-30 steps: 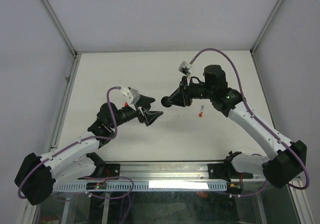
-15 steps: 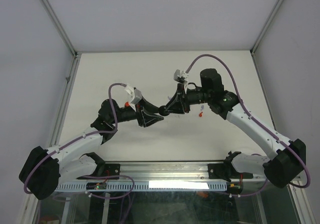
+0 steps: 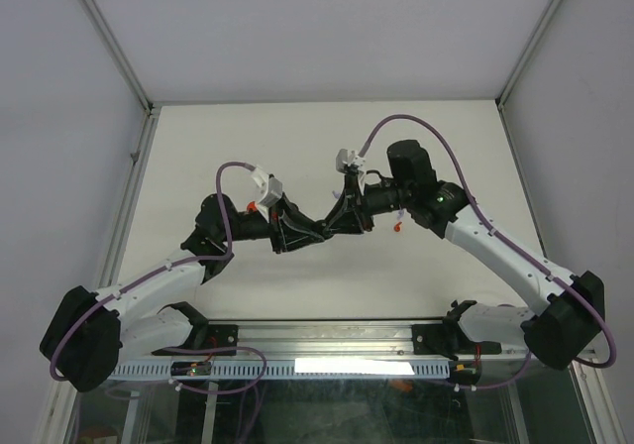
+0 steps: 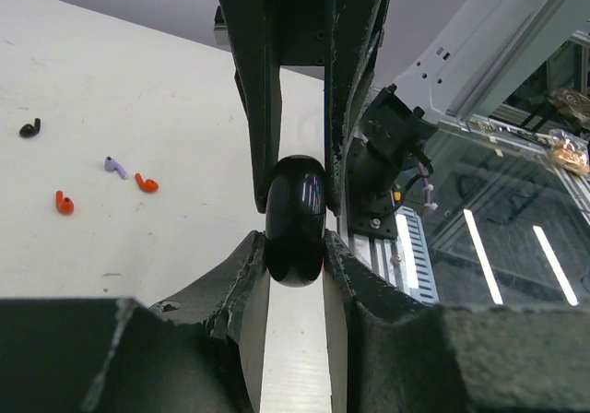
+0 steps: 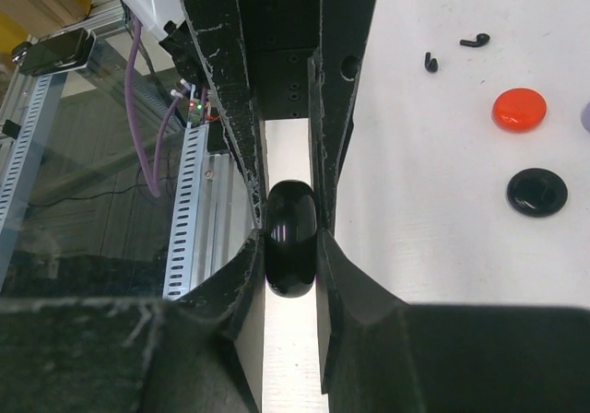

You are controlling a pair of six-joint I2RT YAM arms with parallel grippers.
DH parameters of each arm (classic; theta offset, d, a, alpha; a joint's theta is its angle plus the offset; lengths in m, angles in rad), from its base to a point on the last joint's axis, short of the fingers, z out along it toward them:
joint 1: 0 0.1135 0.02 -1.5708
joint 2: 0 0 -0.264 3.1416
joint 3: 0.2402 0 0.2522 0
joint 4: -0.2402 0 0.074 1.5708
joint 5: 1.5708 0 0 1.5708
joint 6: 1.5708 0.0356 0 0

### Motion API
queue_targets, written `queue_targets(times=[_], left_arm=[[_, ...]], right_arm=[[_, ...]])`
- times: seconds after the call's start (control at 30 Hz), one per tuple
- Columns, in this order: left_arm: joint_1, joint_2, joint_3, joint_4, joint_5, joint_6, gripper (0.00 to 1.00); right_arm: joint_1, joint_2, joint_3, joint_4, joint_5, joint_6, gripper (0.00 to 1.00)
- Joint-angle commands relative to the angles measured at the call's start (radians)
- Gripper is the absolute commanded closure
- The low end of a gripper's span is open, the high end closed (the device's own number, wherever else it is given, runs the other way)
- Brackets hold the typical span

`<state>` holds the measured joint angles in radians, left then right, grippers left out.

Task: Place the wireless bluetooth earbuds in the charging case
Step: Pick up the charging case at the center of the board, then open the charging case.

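A glossy black round charging case (image 4: 295, 221) hangs above the table, gripped from both sides. My left gripper (image 4: 295, 242) is shut on its lower edge, with both pads touching it. My right gripper (image 5: 291, 238) is shut on the same case (image 5: 291, 224) from the opposite side. In the top view the two grippers meet tip to tip at mid-table (image 3: 315, 231). Loose earbuds lie on the table: a black one (image 4: 29, 128), a lilac one (image 4: 114, 166) and two red ones (image 4: 146, 182) (image 4: 64, 202). Two more black earbuds (image 5: 476, 40) (image 5: 430, 61) show in the right wrist view.
A red round case (image 5: 519, 109) and a black round case part (image 5: 536, 192) lie on the table beside the left arm. A red earbud (image 3: 397, 228) lies under the right arm. The aluminium rail (image 3: 327, 337) runs along the near edge.
My left arm reached right and its open jaws closed on the black case. My right arm carried the case toward the near edge to meet it, staying shut.
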<state>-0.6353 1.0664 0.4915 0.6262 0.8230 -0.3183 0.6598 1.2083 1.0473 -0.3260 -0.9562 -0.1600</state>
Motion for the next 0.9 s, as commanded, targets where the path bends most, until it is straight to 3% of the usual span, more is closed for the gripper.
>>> queue_targets(times=[0.0, 0.13, 0.47, 0.73, 0.87], left_arm=[[0.004, 0.014, 0.053, 0.075, 0.076, -0.011, 0.82], [0.003, 0.023, 0.051, 0.073, 0.093, -0.009, 1.00], [0.003, -0.036, 0.001, 0.110, 0.088, 0.027, 1.00], [-0.002, -0.029, -0.121, 0.366, 0.084, 0.047, 1.00], [-0.006, -0.039, -0.131, 0.334, 0.067, 0.094, 1.00]], right_arm=[[0.031, 0.017, 0.068, -0.025, -0.020, -0.049, 1.00], [0.032, 0.015, 0.077, -0.031, -0.009, -0.054, 0.98], [0.032, -0.027, 0.071, -0.044, 0.147, -0.063, 0.78], [0.021, -0.045, 0.071, -0.026, 0.253, -0.044, 0.74], [0.015, -0.052, 0.075, -0.030, 0.260, -0.048, 0.73]])
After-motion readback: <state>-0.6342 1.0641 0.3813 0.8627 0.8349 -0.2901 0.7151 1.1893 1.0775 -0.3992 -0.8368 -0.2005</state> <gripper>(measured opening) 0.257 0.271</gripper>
